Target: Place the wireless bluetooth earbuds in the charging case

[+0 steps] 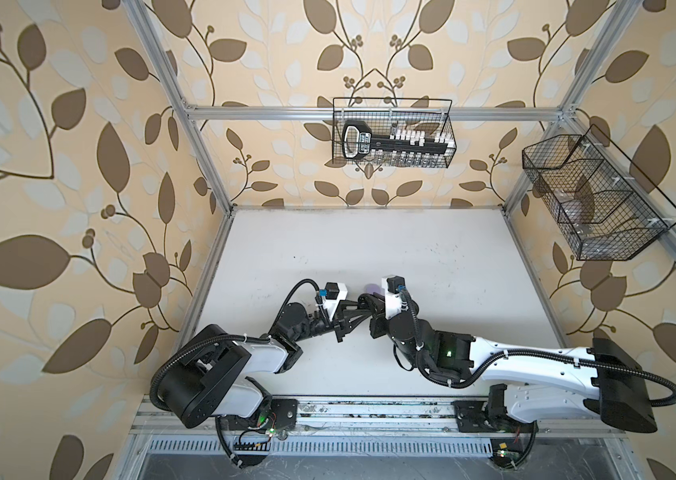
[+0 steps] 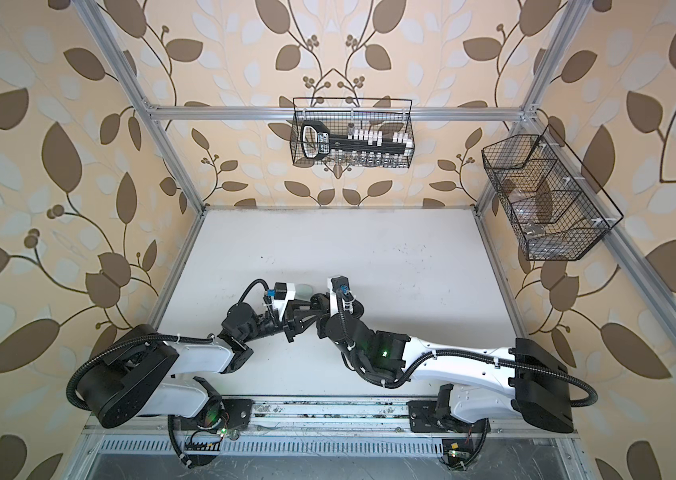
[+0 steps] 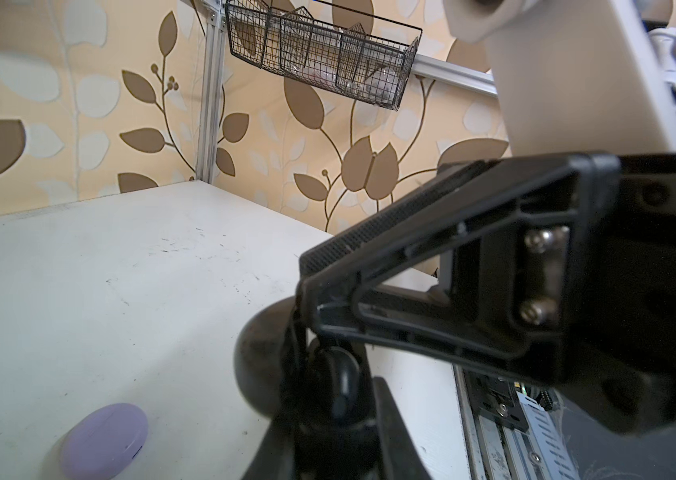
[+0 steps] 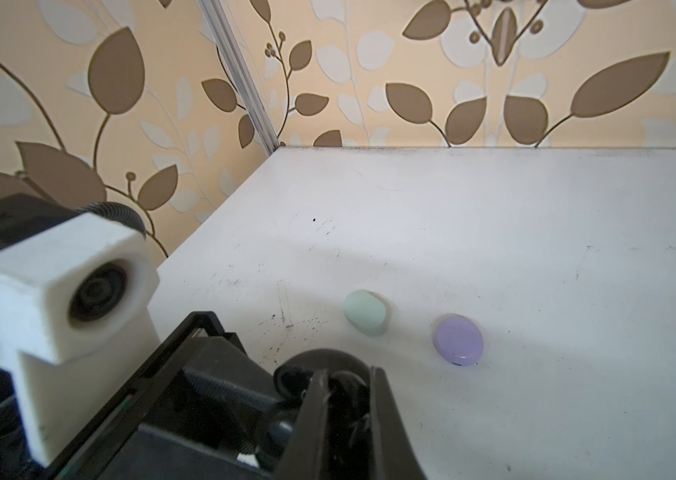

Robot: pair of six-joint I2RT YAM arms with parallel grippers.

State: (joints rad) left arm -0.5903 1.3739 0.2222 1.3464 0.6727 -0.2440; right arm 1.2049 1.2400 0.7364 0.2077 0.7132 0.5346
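Note:
A black charging case (image 4: 319, 359) is held open well above the table's middle, where both grippers meet at it; in both top views the arms hide most of the case (image 1: 366, 298) (image 2: 319, 299). My left gripper (image 3: 338, 374) (image 1: 363, 309) is shut on the case, whose domed lid (image 3: 259, 357) shows beside its fingers. My right gripper (image 4: 346, 374) (image 1: 376, 305) is shut on a small glossy black piece, seemingly a black earbud (image 4: 344, 392), right at the case's hollow. The other wireless bluetooth earbuds are out of view.
A closed lilac case (image 4: 459, 340) (image 3: 105, 440) (image 1: 371, 287) and a closed mint case (image 4: 365, 312) (image 2: 303, 289) lie just behind the grippers. A wire basket (image 1: 392, 133) hangs on the back rail and another basket (image 1: 594, 199) on the right rail.

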